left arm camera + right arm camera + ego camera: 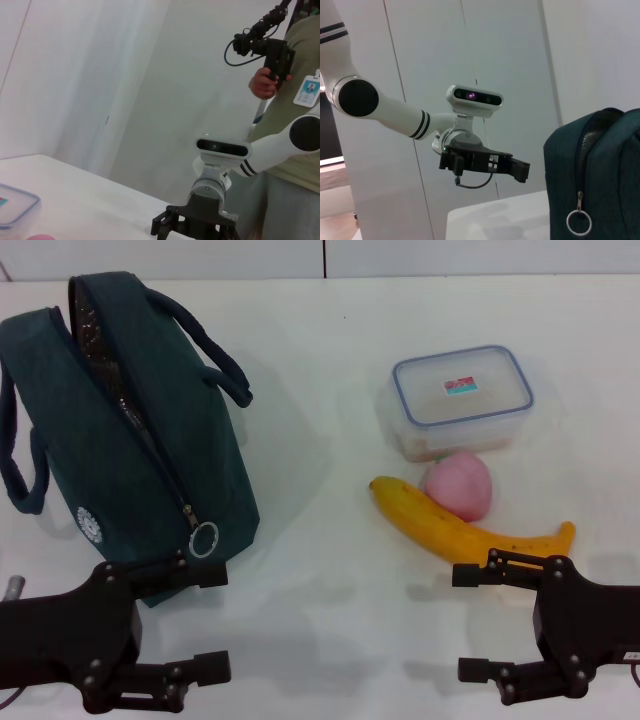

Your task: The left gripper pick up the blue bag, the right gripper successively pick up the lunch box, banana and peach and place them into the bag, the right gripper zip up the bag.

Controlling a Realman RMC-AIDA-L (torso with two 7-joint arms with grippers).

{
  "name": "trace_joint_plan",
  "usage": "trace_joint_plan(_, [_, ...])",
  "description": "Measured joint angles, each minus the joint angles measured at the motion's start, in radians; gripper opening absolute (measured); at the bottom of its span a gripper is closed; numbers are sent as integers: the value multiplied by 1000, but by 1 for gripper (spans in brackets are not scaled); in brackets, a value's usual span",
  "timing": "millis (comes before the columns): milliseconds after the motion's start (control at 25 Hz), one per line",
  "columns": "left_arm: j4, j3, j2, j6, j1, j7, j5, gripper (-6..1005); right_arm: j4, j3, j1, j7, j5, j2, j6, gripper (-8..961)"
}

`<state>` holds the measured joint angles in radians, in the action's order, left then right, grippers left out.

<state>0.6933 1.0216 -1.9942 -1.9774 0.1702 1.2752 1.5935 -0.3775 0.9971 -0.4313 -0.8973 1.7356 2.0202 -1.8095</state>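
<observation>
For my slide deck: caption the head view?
Open left gripper by unzipped blue bag; open right gripper near banana, peach, lunch box.

No readable text anywhere; only marks and labels too small to make out.

The blue bag carries a round white logo low on its side. The lunch box lid bears a small red-and-teal label. A person's badge shows a photo; any lettering is illegible.
</observation>
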Motion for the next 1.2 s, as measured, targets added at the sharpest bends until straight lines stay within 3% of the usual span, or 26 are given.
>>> trace_joint_plan(600, [0, -60, 0, -41, 0, -22, -17, 875, 0, -3, 0, 0, -10, 0, -2, 853])
trace_joint_plan(920, [12, -255, -4, -47, 35, 112, -29, 866, 0, -8, 3, 0, -23, -1, 0, 853])
trace_joint_plan(1040, [49, -381, -18, -32, 63, 246, -23, 863, 0, -9, 4, 0, -34, -3, 2, 854])
trace_joint_plan(1200, [288, -459, -75, 88, 59, 443, 27, 858, -4, -10, 6, 0, -39, -4, 5, 854])
